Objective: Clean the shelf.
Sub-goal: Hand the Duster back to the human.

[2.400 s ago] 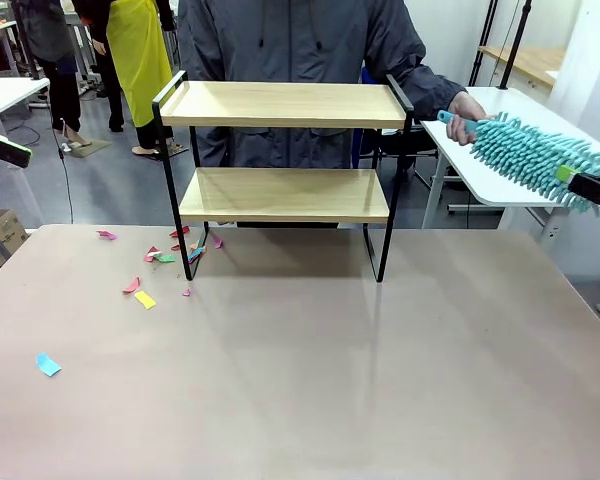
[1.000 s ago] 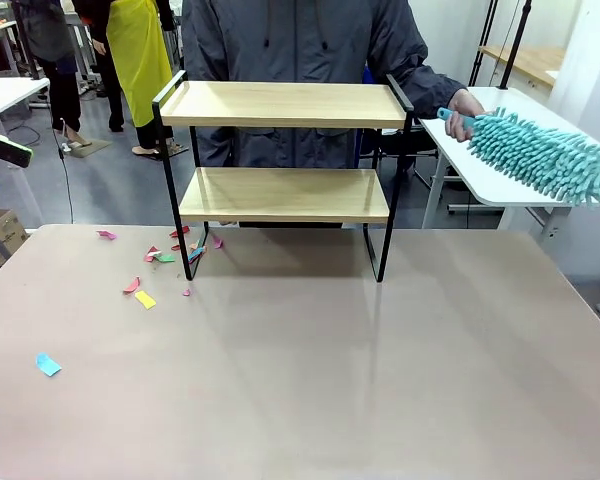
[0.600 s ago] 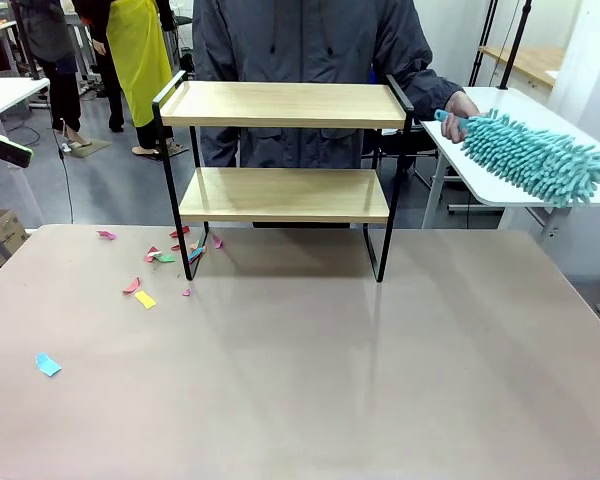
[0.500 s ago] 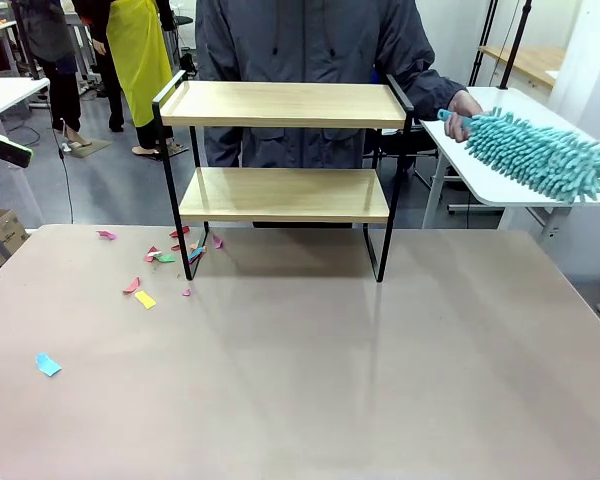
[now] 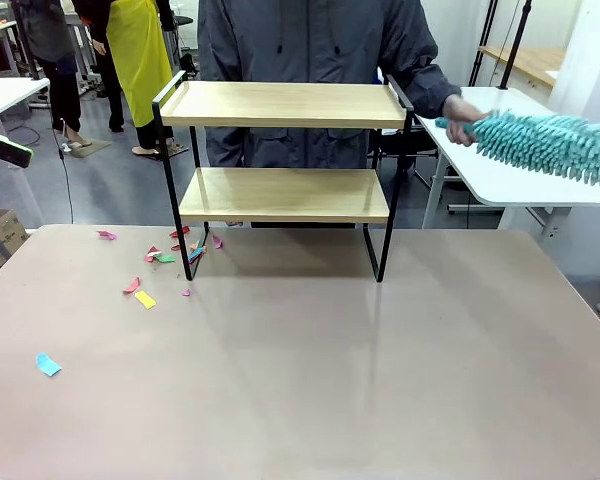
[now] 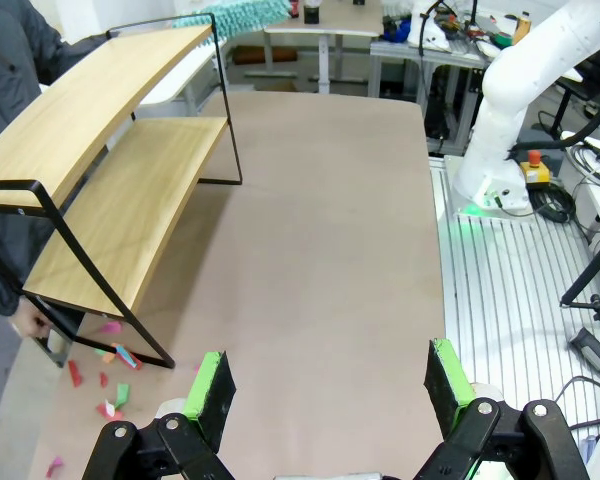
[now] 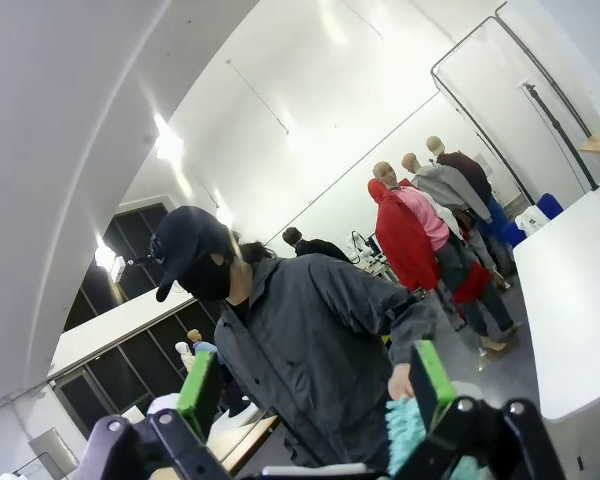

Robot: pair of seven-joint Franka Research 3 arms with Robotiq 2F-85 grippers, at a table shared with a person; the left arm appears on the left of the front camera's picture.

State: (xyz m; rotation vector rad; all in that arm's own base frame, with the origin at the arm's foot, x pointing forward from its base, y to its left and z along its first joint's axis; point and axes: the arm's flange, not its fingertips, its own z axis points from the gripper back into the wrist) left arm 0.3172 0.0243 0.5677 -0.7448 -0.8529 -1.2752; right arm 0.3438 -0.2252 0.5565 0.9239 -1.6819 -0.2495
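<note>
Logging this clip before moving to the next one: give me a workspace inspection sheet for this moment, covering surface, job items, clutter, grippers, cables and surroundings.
Surface: brown table, bare across the middle and right.
Job's things: shelf upright at the far edge, both boards bare; teal duster held by the person's hand to the shelf's right, over a white side table.
Clutter: coloured paper scraps by the shelf's left legs; a blue scrap lies apart, nearer the robot.
Grippers: left gripper above the table, jaws open, holding nothing; right gripper raised toward the person, jaws open, holding nothing.
Cables: black cables beside the other arm's base.
Surroundings: the person stands behind the shelf.
</note>
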